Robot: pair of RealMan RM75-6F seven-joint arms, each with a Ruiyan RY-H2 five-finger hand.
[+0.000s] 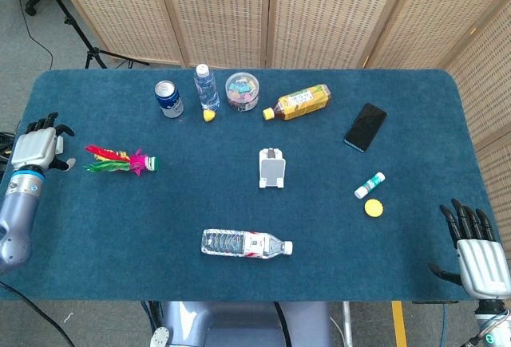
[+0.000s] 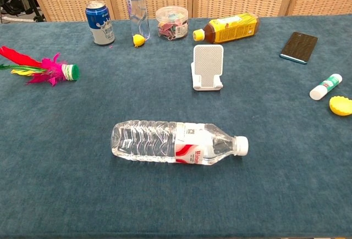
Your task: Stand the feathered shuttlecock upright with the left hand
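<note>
Head view shows the feathered shuttlecock (image 1: pixel 121 160) with red, yellow, green and pink plumes lying flat on the dark blue carpeted table (image 1: pixel 160 203), near the table's left edge. Its long axis runs left to right, almost parallel to the table's front edge: the round green-and-white base points right, toward the table's middle, and the feather tips point left. In the chest view the shuttlecock (image 2: pixel 41 68) lies the same way at the left border, base to the right, the longest red feather angled up toward the far left.

The left hand (image 1: pixel 36 147) hovers just beside the feather tips at the table's left edge, not touching them, its dark fingers (image 1: pixel 48 120) held apart with nothing between them. The right hand (image 1: pixel 477 253) sits well apart at the front right corner, fingers spread and holding nothing. Neither hand appears in the chest view.

Along the far edge stand a blue drinks can (image 1: pixel 168 98), a clear upright water bottle (image 1: pixel 206 86) and a round clear tub of coloured clips (image 1: pixel 242 91), with a yellow-labelled tea bottle (image 1: pixel 298 102) on its side. A clear plastic water bottle (image 1: pixel 245 243) lies near the front, cap to the right.
</note>
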